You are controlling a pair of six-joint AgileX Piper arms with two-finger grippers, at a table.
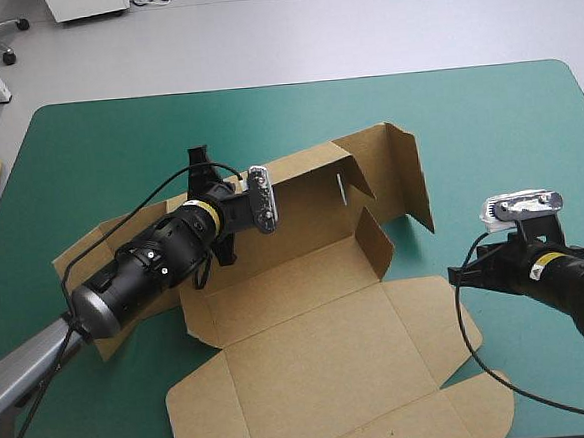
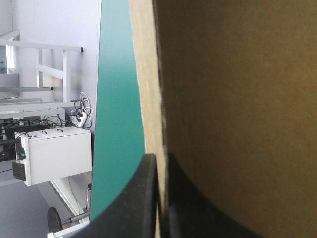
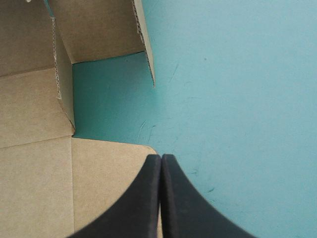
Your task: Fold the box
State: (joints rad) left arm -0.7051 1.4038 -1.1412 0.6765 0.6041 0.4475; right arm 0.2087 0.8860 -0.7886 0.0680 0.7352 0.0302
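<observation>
At the middle of the teal-green desk (image 1: 485, 115) lay the brown box (image 1: 309, 318), its near panels flat and its far wall standing. The left end effector (image 2: 161, 158) was clamped on the edge of a panel at the box's far left, board pinched between its black fingers! The right end effector (image 3: 161, 157) hung with fingers pressed together, just over a flap corner on the box's right side.
</observation>
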